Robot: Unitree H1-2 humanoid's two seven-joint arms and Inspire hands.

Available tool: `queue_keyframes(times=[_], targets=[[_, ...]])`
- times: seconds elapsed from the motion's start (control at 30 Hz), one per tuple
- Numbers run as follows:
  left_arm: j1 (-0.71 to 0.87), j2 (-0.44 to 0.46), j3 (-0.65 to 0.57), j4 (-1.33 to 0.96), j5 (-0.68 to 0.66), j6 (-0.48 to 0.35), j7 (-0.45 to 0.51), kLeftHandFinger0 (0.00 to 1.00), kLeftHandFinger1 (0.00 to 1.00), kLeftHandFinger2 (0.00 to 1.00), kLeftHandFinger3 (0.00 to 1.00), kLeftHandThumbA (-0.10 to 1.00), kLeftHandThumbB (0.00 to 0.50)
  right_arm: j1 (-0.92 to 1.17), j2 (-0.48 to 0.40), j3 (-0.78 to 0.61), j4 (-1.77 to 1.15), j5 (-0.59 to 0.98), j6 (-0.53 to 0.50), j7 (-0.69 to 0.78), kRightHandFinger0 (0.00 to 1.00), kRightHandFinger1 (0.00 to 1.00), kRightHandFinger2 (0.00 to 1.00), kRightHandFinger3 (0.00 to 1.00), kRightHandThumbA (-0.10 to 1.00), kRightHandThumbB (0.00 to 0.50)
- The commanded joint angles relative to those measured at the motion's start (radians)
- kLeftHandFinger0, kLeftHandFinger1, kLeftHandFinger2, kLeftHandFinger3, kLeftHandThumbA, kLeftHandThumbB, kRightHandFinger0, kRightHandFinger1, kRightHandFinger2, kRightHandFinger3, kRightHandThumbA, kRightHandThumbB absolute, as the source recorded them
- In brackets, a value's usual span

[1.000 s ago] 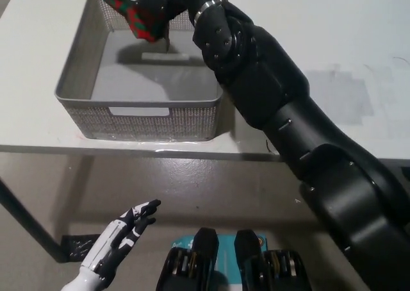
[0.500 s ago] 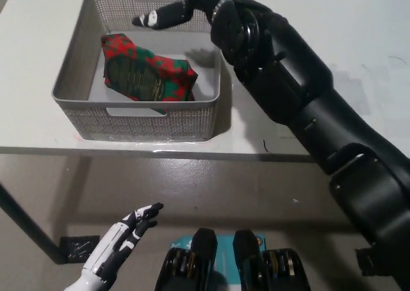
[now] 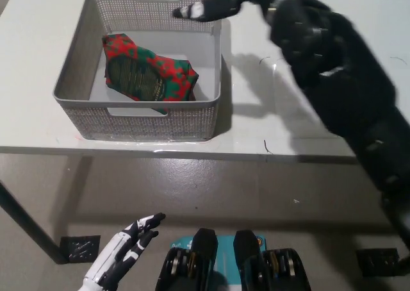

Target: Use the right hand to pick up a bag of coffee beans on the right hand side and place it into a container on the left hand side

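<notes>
The red and green coffee bean bag (image 3: pixel 146 70) lies flat inside the grey mesh container (image 3: pixel 77 92) at the table's left. My black right hand (image 3: pixel 214 6) hovers over the container's far right corner, open, fingers stretched toward the left, holding nothing. Its arm (image 3: pixel 333 66) reaches in from the right across the table. Below the table edge at the lower left, my white left hand (image 3: pixel 125 256) rests open.
The white table (image 3: pixel 269 124) stretches right of the container, its front edge running across the picture's middle. Below it are grey floor and a table leg (image 3: pixel 22 224) at the left.
The right hand dropped the bag into the container and has since drawn back toward the right and upward, its arm swinging off the basket. The left hand stays low.
</notes>
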Motion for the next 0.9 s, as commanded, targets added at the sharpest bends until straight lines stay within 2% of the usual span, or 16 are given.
queue_keyframes(times=[0.0,0.1,0.13,0.17,0.23,0.27,0.43,0.5,0.57,0.6,0.83,0.87], targets=[[-0.013,0.013,0.008,-0.038,-0.013,-0.013,-0.005,1.0,1.0,1.0,1.0,0.83,0.5,-0.03,-0.191,-0.184,-0.349,0.118,0.097,0.111,1.0,1.0,1.0,1.0,1.0,0.357],[-0.014,0.017,0.014,-0.044,-0.026,-0.007,-0.008,1.0,1.0,1.0,1.0,0.82,0.5,0.04,-0.223,-0.279,-0.473,0.183,0.105,0.095,1.0,1.0,1.0,1.0,1.0,0.357],[-0.024,0.017,0.019,-0.041,-0.026,0.0,-0.005,1.0,1.0,1.0,1.0,0.83,0.5,0.116,-0.223,-0.372,-0.547,0.274,0.047,0.054,1.0,1.0,1.0,1.0,0.9,0.332],[-0.023,0.019,0.019,-0.042,-0.028,0.0,-0.007,1.0,1.0,1.0,1.0,0.83,0.5,0.141,-0.225,-0.392,-0.575,0.288,0.04,0.046,1.0,1.0,1.0,1.0,0.9,0.332],[-0.022,0.025,0.024,-0.043,-0.032,0.002,-0.01,1.0,1.0,1.0,1.0,0.83,0.5,0.258,-0.218,-0.47,-0.684,0.351,0.017,0.023,1.0,1.0,1.0,1.0,0.93,0.326],[-0.025,0.03,0.027,-0.045,-0.033,0.007,-0.011,1.0,1.0,1.0,1.0,0.84,0.5,0.323,-0.214,-0.498,-0.739,0.37,-0.002,0.006,1.0,1.0,1.0,1.0,0.95,0.308],[-0.054,0.03,0.039,-0.029,-0.038,0.002,-0.01,1.0,1.0,1.0,1.0,0.83,0.5,0.549,-0.164,-0.595,-0.894,0.429,-0.08,-0.056,1.0,1.0,1.0,1.0,1.0,0.306],[-0.061,0.028,0.044,-0.02,-0.039,-0.005,-0.006,1.0,1.0,1.0,1.0,0.84,0.5,0.655,-0.121,-0.625,-0.945,0.472,-0.082,-0.071,1.0,1.0,1.0,1.0,1.0,0.322],[-0.062,0.028,0.047,-0.017,-0.038,-0.011,-0.008,1.0,1.0,1.0,1.0,0.84,0.5,0.713,-0.096,-0.627,-0.951,0.495,-0.108,-0.072,1.0,1.0,1.0,1.0,1.0,0.33],[-0.069,0.029,0.051,-0.013,-0.039,-0.009,-0.008,1.0,1.0,1.0,1.0,0.84,0.5,0.796,-0.058,-0.613,-0.935,0.506,-0.157,-0.073,1.0,1.0,1.0,1.0,1.0,0.314],[-0.098,0.014,0.053,0.002,-0.042,-0.007,-0.004,1.0,1.0,1.0,1.0,0.85,0.5,1.086,0.039,-0.562,-0.765,0.537,-0.375,-0.043,1.0,1.0,1.0,1.0,0.96,0.296],[-0.098,0.018,0.056,0.002,-0.043,-0.006,-0.003,1.0,1.0,1.0,1.0,0.85,0.5,1.13,0.063,-0.548,-0.717,0.55,-0.412,-0.034,1.0,1.0,1.0,1.0,0.96,0.269]])
